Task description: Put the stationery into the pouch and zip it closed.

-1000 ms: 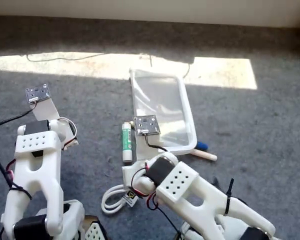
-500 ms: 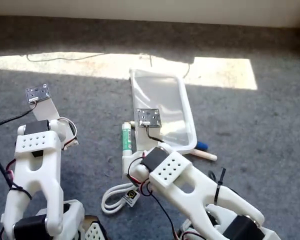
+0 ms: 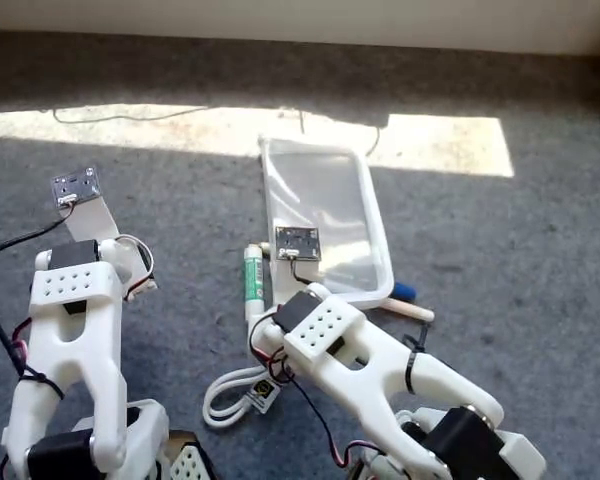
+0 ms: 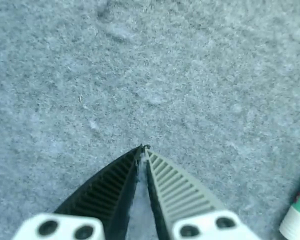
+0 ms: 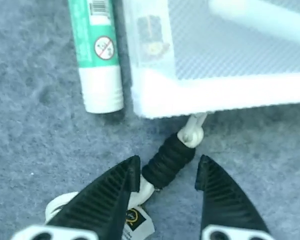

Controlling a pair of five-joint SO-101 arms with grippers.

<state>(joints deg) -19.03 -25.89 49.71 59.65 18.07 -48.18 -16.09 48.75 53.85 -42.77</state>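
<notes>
The right gripper [image 5: 169, 162] hangs at the near short end of the pouch [image 5: 215, 92], its fingers spread with nothing pinched. The black zipper pull [image 5: 172, 151] sits in the gap between them. It hangs off the pouch's corner by a white cord and its long axis slants away from the pouch, across the gap rather than in line with the fingers. A grasp would probably mean closing across its width or turning the wrist first.

The glue stick [image 5: 97, 55] lies outside the pouch, just beside its long edge and parallel to it. A blue-capped pen [image 3: 405, 293] lies just off the pouch's near corner on the opposite side.

The left gripper [image 4: 142, 150] is pressed together and empty over bare carpet. It is well apart from the pouch, beyond the glue stick, so the right arm is much the nearer to the pull.
</notes>
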